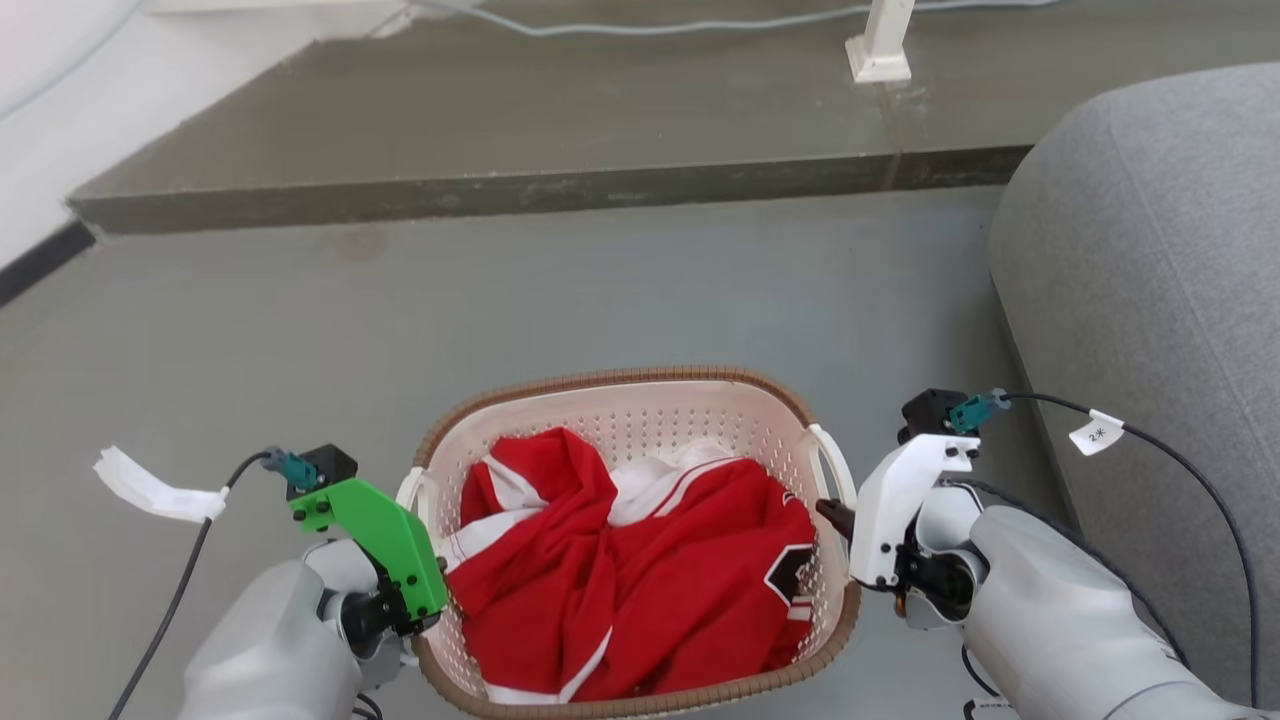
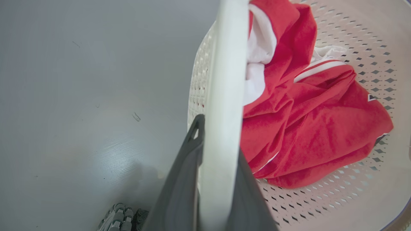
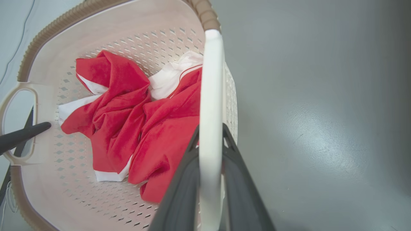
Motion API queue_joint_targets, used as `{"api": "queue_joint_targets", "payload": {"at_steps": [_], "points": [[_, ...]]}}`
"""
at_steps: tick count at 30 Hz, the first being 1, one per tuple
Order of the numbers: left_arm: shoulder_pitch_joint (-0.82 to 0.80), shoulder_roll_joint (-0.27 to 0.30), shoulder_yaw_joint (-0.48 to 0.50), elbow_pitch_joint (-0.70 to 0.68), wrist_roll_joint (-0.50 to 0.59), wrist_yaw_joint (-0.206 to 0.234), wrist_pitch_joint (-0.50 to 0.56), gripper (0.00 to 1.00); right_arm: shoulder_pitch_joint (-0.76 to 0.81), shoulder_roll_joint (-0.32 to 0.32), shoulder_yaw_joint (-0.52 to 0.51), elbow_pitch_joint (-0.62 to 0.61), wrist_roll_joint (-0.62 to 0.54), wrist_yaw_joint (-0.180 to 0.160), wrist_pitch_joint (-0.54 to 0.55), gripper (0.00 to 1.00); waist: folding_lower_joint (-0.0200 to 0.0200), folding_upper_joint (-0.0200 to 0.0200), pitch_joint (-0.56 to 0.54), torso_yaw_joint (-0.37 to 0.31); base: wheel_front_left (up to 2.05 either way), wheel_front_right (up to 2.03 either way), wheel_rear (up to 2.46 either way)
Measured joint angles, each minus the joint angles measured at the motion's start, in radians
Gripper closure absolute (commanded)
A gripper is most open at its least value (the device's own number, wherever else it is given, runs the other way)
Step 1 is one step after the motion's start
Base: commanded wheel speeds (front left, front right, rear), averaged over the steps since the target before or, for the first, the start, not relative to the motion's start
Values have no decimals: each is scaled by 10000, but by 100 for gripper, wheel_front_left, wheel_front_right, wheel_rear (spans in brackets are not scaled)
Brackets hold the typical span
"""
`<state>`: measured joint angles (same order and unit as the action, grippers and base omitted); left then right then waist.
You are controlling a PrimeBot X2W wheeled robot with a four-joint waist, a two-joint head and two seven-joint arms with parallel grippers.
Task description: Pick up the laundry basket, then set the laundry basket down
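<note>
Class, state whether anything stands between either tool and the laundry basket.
Nothing visible does. The left tool grips the laundry basket's left handle; the right tool grips the right handle.

Cut off and covered
Near rim of the laundry basket (image 1: 650,415) runs off the bottom edge; the red-and-white garment (image 1: 640,580) hides its floor.

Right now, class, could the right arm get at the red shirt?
Probably not yet: the right gripper is shut on a handle of the laundry basket, though the red shirt lies uncovered.
</note>
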<state>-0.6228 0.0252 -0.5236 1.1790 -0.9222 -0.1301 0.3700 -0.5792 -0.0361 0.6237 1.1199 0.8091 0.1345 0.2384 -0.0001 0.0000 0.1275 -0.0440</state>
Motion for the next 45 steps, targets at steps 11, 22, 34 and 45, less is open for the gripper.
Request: {"api": "queue_joint_targets", "payload": {"at_steps": [11,22,34,45], "points": [[270,19,-84,-2,-224,0,167,100,161,-50,144,0,228,0,280,100,0,0,-548,43,0,0,0],[334,63,-146,-25,-422,0,198,100,165,-86,290,-50,399,2,368,100,0,0,-694,57,0,0,0],[345,151,-236,-111,-504,0,169,100,171,-104,428,-140,545,2,353,100,0,0,-669,45,0,0,0],[346,176,-265,-159,-575,0,165,100,174,-136,575,-151,637,2,351,100,0,0,-633,16,0,0,0]]}}
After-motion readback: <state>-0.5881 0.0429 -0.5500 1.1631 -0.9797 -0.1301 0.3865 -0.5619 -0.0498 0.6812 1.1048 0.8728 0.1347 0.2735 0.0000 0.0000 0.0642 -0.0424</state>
